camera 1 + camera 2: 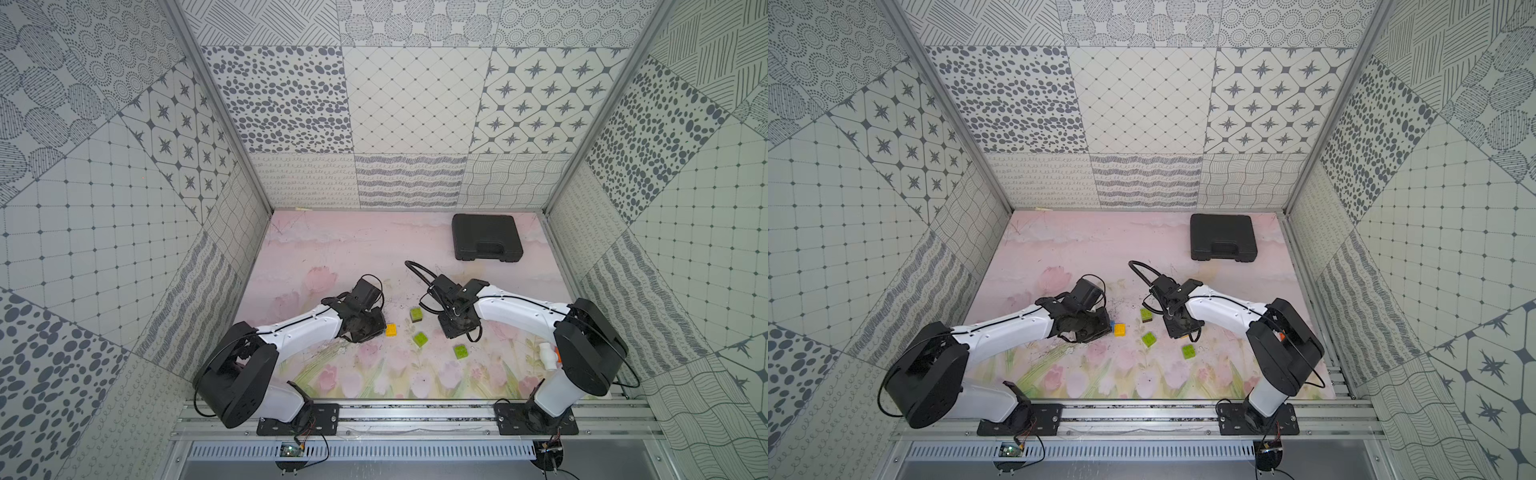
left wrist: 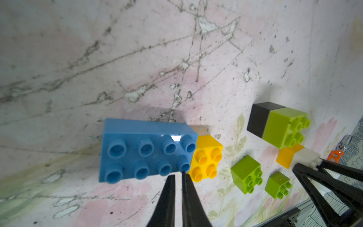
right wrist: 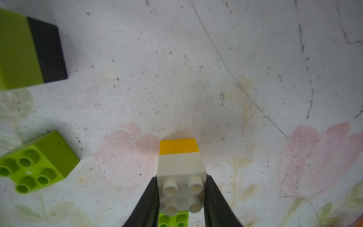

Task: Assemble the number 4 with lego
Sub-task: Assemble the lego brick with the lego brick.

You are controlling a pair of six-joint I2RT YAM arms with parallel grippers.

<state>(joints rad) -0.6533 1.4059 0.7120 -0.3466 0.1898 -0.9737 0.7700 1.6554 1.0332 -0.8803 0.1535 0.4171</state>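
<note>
- Pink floral counter (image 1: 332, 249), bricks loose.
- R end effector (image 3: 181, 177) grips white-on-yellow plastic brick stack (image 3: 180, 167); we keep studs level.
- L end effector (image 2: 177, 176) closed, empty, by long blue brick (image 2: 145, 149).

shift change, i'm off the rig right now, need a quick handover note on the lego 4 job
Left claw: shut, empty, tips by the blue brick.
Right claw: shut on the white brick, which has a yellow brick joined under it.
Lying loose: blue next to a second yellow; a green-on-black pair; two single greens.
Done: two pairs joined.
Left: join everything into the 4.
</note>
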